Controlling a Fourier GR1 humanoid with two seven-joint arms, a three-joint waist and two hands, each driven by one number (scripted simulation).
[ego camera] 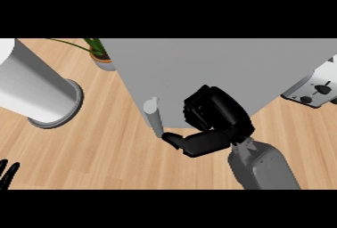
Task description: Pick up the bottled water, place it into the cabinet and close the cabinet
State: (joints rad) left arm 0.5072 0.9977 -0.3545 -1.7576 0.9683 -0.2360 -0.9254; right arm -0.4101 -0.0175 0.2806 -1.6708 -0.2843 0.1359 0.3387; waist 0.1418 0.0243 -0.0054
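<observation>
My right hand [212, 120] rests against the front of the tall grey cabinet [197, 71], fingers curled and holding nothing, thumb beside its grey bar handle [153, 116]. I cannot see the bottled water. My left hand [8, 173] shows at the lower left edge, fingers straight, over the light wooden floor [99, 151].

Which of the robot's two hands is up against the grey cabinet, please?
The right hand, curled against the cabinet front beside its handle. The left hand shows only fingertips at the lower-left edge, resting.
</observation>
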